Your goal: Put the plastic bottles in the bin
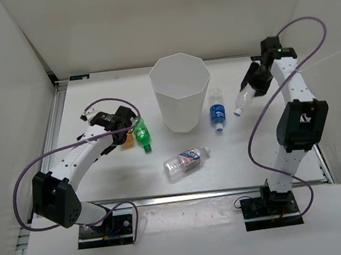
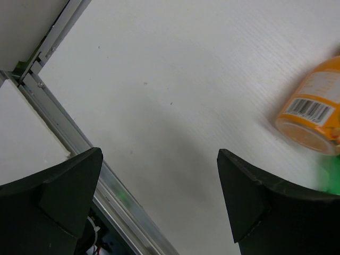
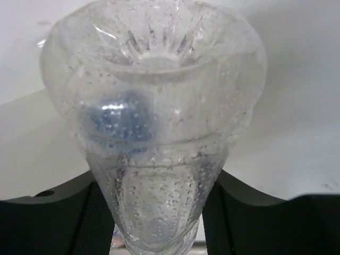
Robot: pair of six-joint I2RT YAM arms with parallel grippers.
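Note:
The white bin [image 1: 182, 92] stands mid-table. My left gripper [image 1: 125, 127] is open and empty, hovering just left of the orange bottle [image 1: 125, 140] and the green bottle [image 1: 142, 136], which lie side by side. In the left wrist view the gripper [image 2: 159, 196] has its jaws wide apart over bare table, with the orange bottle [image 2: 313, 109] at the right edge. My right gripper [image 1: 254, 83] is shut on a clear bottle [image 1: 242, 100], held in the air right of the bin, cap pointing down. The right wrist view shows this clear bottle [image 3: 154, 133] between the jaws of the gripper [image 3: 154, 223].
A clear bottle with a blue label [image 1: 217, 113] lies just right of the bin. Another clear labelled bottle [image 1: 186, 161] lies in front of the bin. White walls enclose the table; a metal rail [image 2: 64, 127] runs along the left edge.

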